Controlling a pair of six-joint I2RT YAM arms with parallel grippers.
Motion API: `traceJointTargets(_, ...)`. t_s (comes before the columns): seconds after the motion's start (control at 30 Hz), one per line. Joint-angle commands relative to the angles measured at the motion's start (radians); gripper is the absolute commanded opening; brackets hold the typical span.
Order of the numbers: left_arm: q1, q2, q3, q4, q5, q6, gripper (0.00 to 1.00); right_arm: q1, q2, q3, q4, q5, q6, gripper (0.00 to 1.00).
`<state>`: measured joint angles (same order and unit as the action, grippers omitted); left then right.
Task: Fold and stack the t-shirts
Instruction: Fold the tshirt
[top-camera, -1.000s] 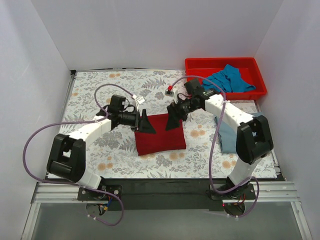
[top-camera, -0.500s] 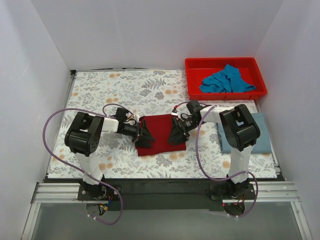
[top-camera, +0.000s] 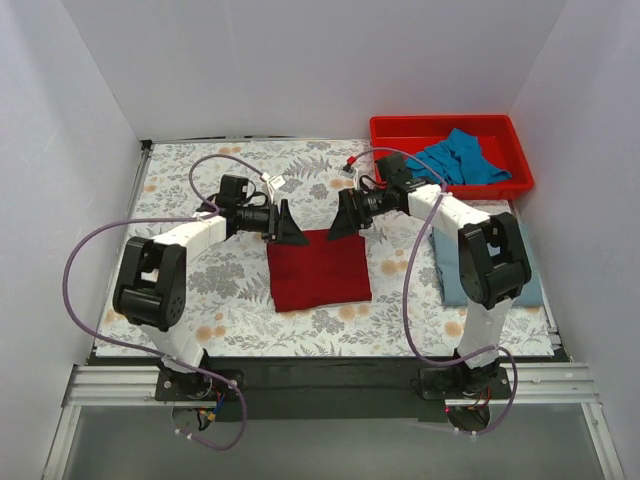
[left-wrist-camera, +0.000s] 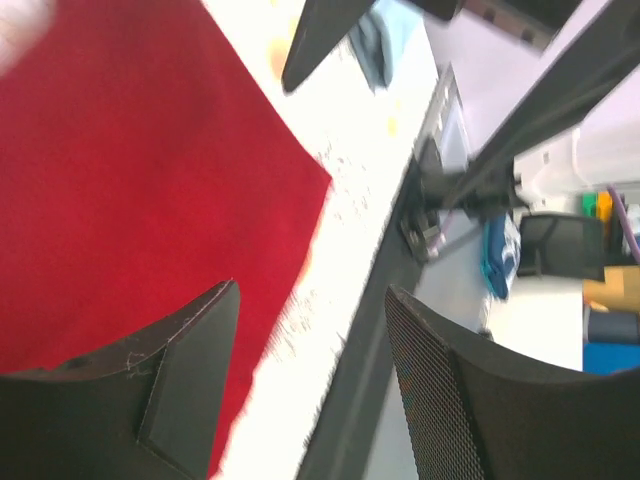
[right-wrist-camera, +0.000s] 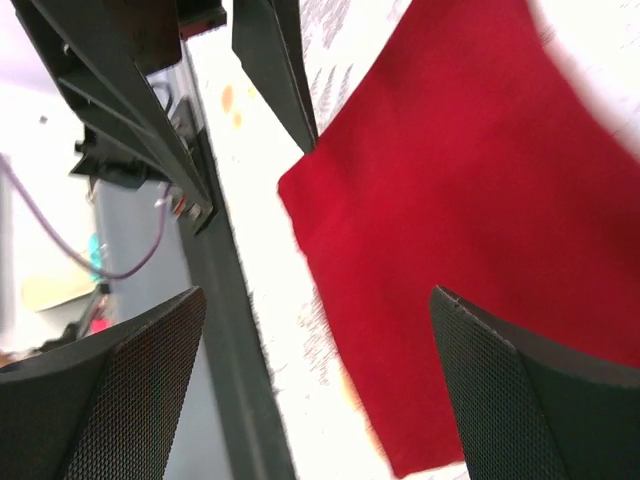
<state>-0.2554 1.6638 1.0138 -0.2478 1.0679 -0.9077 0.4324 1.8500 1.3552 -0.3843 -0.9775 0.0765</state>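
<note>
Both tools hang empty, the left partly open and the right wide open, just beyond the far edge of the dark red t-shirt (top-camera: 318, 270), the left tool (top-camera: 287, 222) over its far-left corner and the right tool (top-camera: 340, 216) over its far-right corner. Each wrist view shows spread fingers with no cloth between them. That shirt lies flat on the surface (top-camera: 200, 180) as a tidy rectangle, so the symmetric corner hover reads as the setup for another fold on this piece. Right of the red shirt, partly hidden by the right arm, the grey-blue t-shirt (top-camera: 452, 275) lies flat and looks folded, likely the stack's base or partner. Beyond the red shirt to the right, the teal-blue t-shirt (top-camera: 455, 160) sits crumpled in the red bin (top-camera: 385, 130), not yet folded.
</note>
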Motion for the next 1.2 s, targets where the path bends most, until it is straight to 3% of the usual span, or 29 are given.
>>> traceJointTargets(0.0,0.028,0.126,0.055,0.097,-0.028,-0.083,0.58,-0.018,0.141,0.064,0.054,0.028,0.008,0.98)
traceJointTargets(0.2,0.073,0.365,0.163,0.159,-0.089,-0.108,0.56,-0.069,0.334,0.142,0.110,0.072,-0.007,0.98)
traceJointTargets(0.4,0.136,0.528,0.290,0.151,-0.103,-0.068,0.55,-0.106,0.420,0.214,0.137,0.112,-0.018,0.98)
traceJointTargets(0.57,0.139,0.452,0.401,0.002,0.001,0.081,0.54,-0.110,0.367,0.314,0.131,0.028,0.067,0.98)
traceJointTargets(0.7,0.131,0.225,0.248,-0.077,0.095,0.057,0.55,-0.078,0.127,0.195,0.134,-0.056,0.178,0.98)
traceJointTargets(0.87,0.056,-0.071,-0.077,-0.052,0.142,-0.068,0.55,0.028,-0.083,-0.115,0.182,-0.087,0.259,0.98)
traceJointTargets(1.03,-0.084,-0.136,-0.260,0.198,0.040,-0.321,0.56,0.121,-0.088,-0.301,0.266,-0.112,0.327,0.98)
traceJointTargets(1.17,-0.068,0.000,-0.259,0.219,-0.019,-0.293,0.55,0.100,0.007,-0.356,0.291,-0.104,0.284,0.98)
